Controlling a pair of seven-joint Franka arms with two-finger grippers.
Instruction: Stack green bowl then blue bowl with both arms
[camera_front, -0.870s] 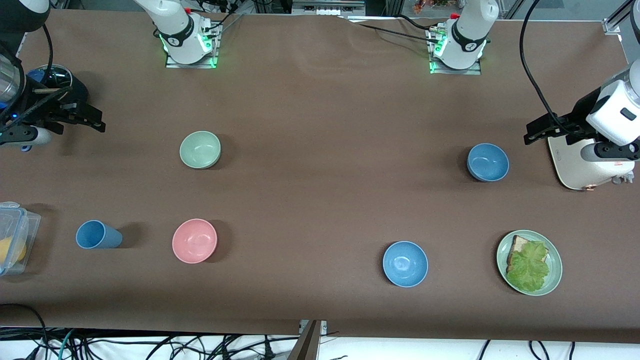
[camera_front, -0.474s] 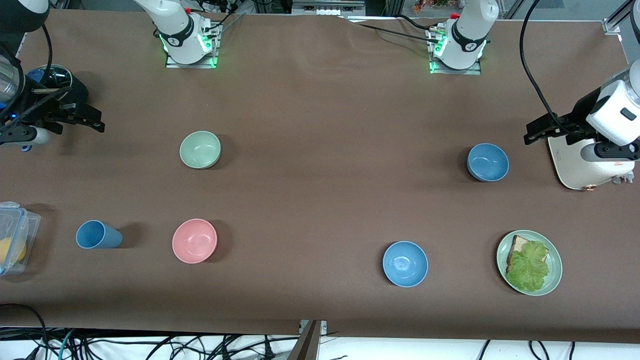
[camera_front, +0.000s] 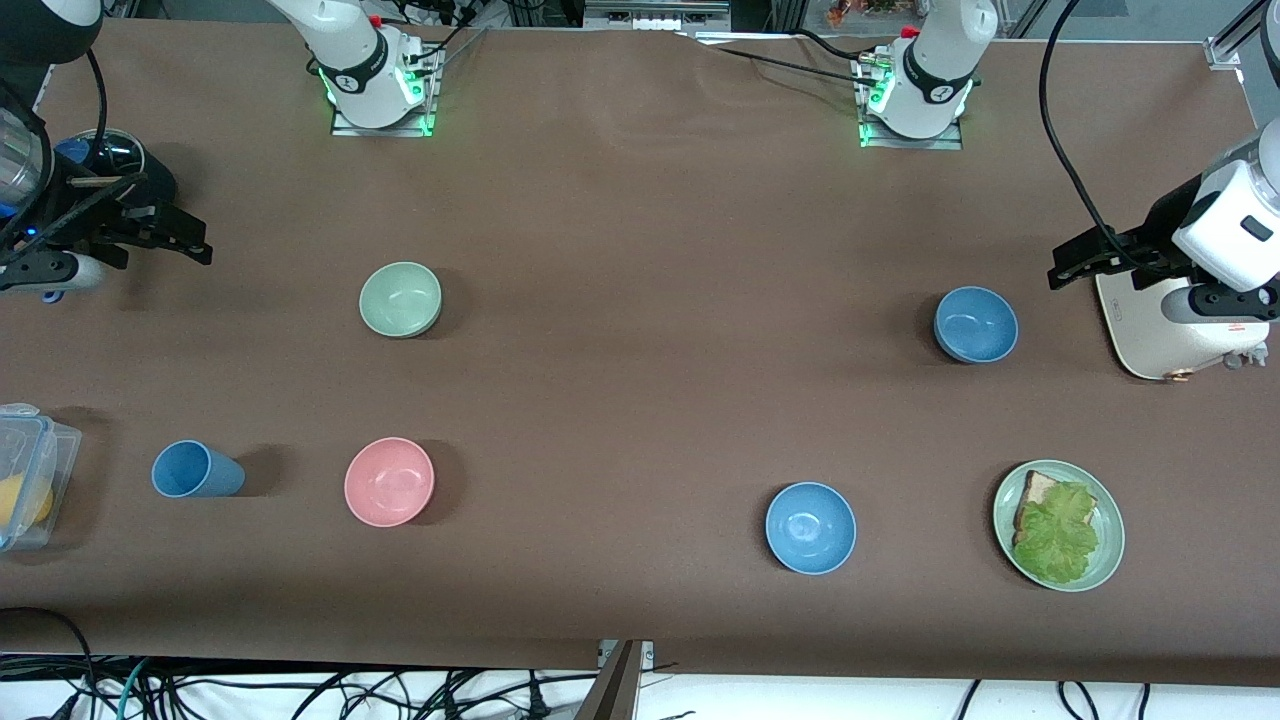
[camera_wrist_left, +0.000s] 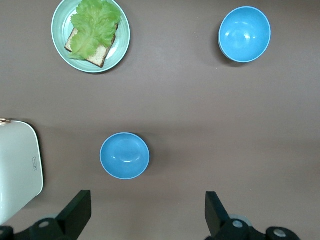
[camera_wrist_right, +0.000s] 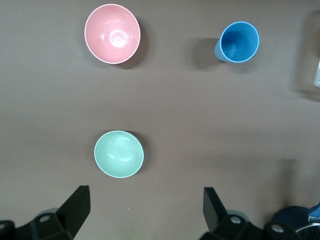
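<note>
While both arms hang high, the front view shows the green bowl (camera_front: 400, 299) upper left of centre and the blue bowl (camera_front: 976, 324) at right. Left wrist view: left gripper (camera_wrist_left: 146, 212) spread wide, empty. Right wrist view: right gripper (camera_wrist_right: 145, 210) likewise wide, empty.

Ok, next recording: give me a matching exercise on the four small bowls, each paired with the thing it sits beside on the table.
Things:
1. green bowl
2. pink bowl
3. blue bowl
4. sky-blue bowl

Places:
A. beside the blue cup
B. beside the cream appliance
C. beside the green plate
D. farther from the front camera than the pink bowl

Pairs: 1-D, 2-A, 3-B, 4-C
</note>
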